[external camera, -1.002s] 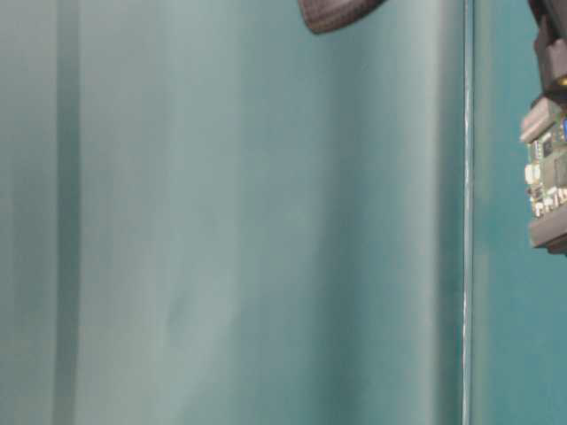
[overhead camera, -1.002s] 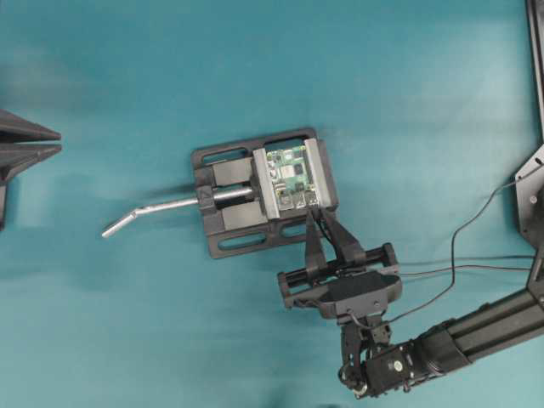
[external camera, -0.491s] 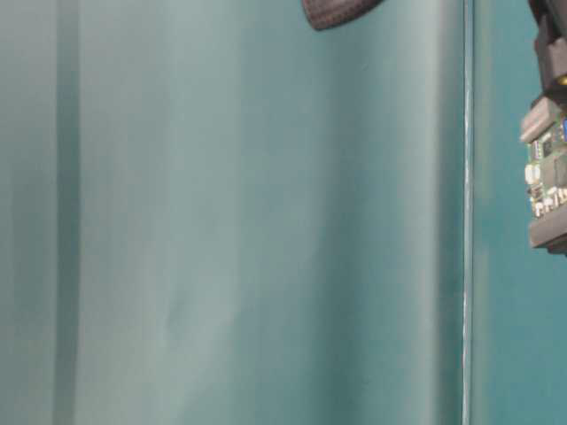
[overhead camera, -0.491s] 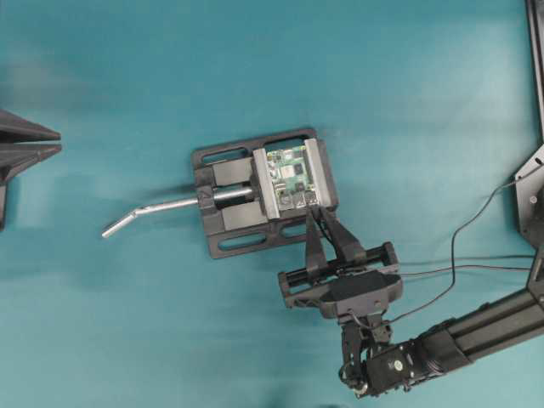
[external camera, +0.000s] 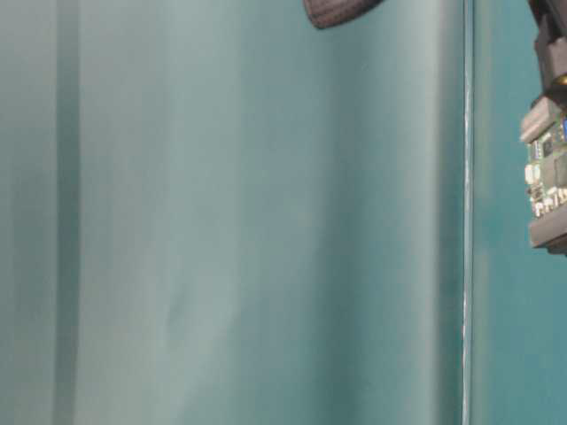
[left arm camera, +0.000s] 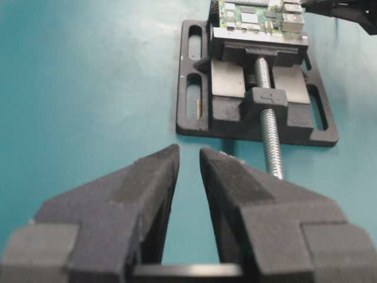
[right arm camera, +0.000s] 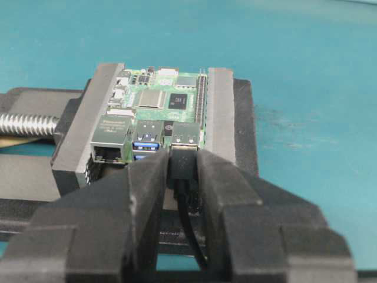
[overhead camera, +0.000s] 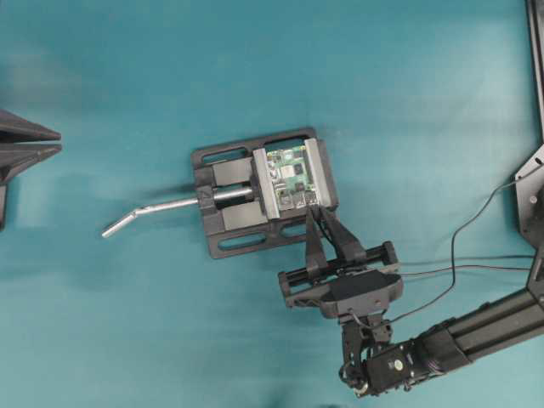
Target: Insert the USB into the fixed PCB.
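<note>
The fixed PCB (overhead camera: pixel 289 177) (right arm camera: pixel 159 103) is a green board clamped between the grey jaws of a black vise (overhead camera: pixel 234 238). My right gripper (overhead camera: pixel 317 214) (right arm camera: pixel 184 158) sits at the board's near edge, shut on the USB (right arm camera: pixel 184 165). The USB's short black body butts against the mouth of a silver port (right arm camera: pixel 185 135), and none of its metal plug shows. Its thin black cable (right arm camera: pixel 189 221) runs back between the fingers. My left gripper (overhead camera: pixel 58 141) (left arm camera: pixel 188 154) stands open and empty far to the left, pointing at the vise (left arm camera: pixel 256 112) and the fixed PCB (left arm camera: pixel 259 15).
The vise's bent silver handle (overhead camera: pixel 157 208) sticks out to the left over the teal table, and its screw (left arm camera: pixel 270 132) points toward my left gripper. Black cables (overhead camera: pixel 459 242) trail off to the right beside the right arm. In the table-level view the board (external camera: pixel 549 168) shows at the right edge.
</note>
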`<state>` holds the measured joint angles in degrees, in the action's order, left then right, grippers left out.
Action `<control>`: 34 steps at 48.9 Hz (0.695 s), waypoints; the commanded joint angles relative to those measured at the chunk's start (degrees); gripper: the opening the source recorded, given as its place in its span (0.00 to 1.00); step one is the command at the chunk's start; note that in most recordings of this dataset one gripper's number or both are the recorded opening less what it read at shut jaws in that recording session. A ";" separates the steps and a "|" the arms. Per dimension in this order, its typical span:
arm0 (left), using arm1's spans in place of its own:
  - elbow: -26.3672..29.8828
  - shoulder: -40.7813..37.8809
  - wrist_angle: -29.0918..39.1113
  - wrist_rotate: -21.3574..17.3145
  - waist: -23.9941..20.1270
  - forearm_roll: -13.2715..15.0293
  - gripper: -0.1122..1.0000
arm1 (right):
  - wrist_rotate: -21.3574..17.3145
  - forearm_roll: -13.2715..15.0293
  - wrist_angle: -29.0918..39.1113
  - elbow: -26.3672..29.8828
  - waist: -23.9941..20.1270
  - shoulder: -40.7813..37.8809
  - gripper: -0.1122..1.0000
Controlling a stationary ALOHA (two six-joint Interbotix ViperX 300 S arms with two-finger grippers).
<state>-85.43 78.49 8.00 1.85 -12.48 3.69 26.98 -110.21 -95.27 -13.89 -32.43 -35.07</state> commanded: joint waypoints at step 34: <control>1.67 -0.53 -0.35 0.09 -0.18 -0.09 0.35 | 0.00 0.62 -0.53 -0.09 0.97 2.29 0.29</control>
<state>-85.43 78.49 7.91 1.85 -12.48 3.69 26.98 -109.95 -95.27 -14.06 -32.52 -35.07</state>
